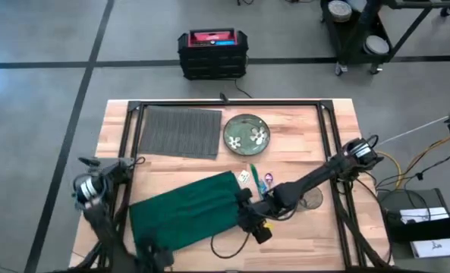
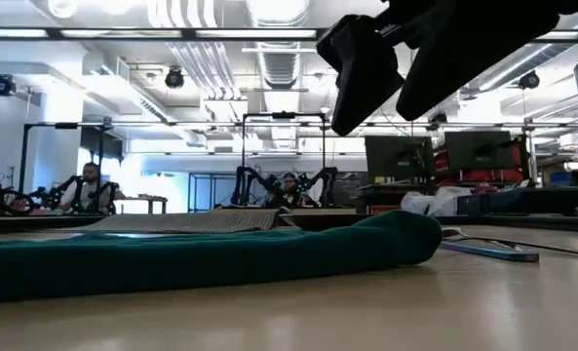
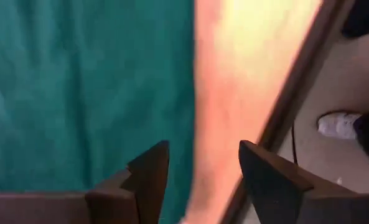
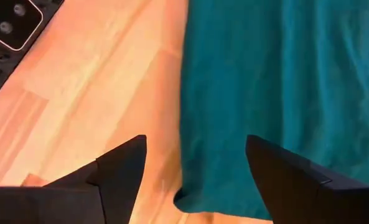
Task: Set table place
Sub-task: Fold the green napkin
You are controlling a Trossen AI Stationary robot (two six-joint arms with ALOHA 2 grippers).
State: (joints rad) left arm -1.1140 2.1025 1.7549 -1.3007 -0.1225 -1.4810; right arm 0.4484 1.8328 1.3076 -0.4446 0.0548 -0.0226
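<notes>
High view shows one counter (image 1: pixel 171 163) carrying one dark ribbed placemat (image 1: pixel 180 131) at its far side, one green plate (image 1: pixel 247 133) just beside it, one green napkin (image 1: pixel 185 211) nearer, and a few small utensils (image 1: pixel 256 179) between plate and napkin. Right claw (image 1: pixel 245 220) hangs open above the napkin's edge, well apart from the placemat. Left claw (image 3: pixel 200 177), also open, sits at the counter's near left edge.

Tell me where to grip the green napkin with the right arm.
Take the green napkin by its near corner, coming straight down. It lies flat on the table, and the right gripper hangs open with that edge between its jaws, so little repositioning seems needed.
</notes>
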